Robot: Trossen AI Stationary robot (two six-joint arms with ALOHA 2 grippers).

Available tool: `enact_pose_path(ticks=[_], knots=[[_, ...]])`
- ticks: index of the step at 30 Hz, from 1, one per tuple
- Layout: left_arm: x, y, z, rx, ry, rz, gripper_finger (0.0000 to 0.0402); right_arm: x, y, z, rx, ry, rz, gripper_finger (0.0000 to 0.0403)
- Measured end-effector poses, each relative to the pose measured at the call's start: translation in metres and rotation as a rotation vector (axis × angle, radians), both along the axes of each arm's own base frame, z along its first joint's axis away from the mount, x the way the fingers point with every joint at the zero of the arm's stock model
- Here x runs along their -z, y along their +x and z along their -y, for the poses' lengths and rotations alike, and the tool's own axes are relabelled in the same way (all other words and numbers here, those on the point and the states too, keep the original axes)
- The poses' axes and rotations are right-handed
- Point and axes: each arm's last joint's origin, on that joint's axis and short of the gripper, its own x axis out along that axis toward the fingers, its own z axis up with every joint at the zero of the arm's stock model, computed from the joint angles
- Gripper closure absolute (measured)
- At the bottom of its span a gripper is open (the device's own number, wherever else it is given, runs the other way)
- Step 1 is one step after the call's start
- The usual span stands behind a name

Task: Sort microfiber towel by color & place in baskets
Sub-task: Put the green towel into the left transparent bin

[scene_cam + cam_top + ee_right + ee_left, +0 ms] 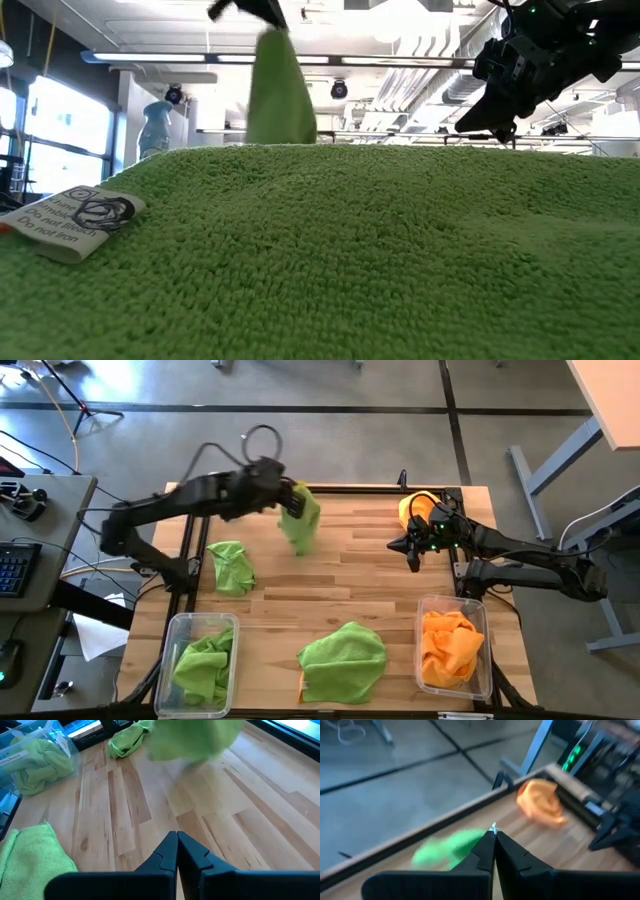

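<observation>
Left basket at the near-left corner of the worktop, holds a crumpled green towel. Behind it a loose green towel lies crumpled on the wood near the left edge. Left end effector is raised over the far-left part of the worktop, fingers pinched on a hanging green towel, which dangles clear of the surface; low view shows the same cloth draped straight down. Left wrist view: fingers pressed together with a green blur just past them. At near centre a large spread green towel sits on the worktop edge, filling the low view, with a white care tag on it. Right end effector hovers at far right, fingers closed tight, nothing between them. Just behind it an orange towel lies at the far-right corner. Right basket at near right, contains a bunched orange towel.
</observation>
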Motion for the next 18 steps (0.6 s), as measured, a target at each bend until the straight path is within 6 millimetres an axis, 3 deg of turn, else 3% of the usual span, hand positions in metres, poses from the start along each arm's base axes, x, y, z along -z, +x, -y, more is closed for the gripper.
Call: enact_pose_path(ticks=[7, 18], knots=[[-0.038, -0.045, 0.04, 0.043, 0.114, 0.095, 0.0401, 0.0, 0.0, 0.0, 0.026, 0.044, 0.004, 0.0403], [-0.057, -0.099, 0.101, 0.116, 0.169, 0.177, 0.0401, 0.0, 0.0, 0.0, 0.111, 0.189, 0.017, 0.0403]])
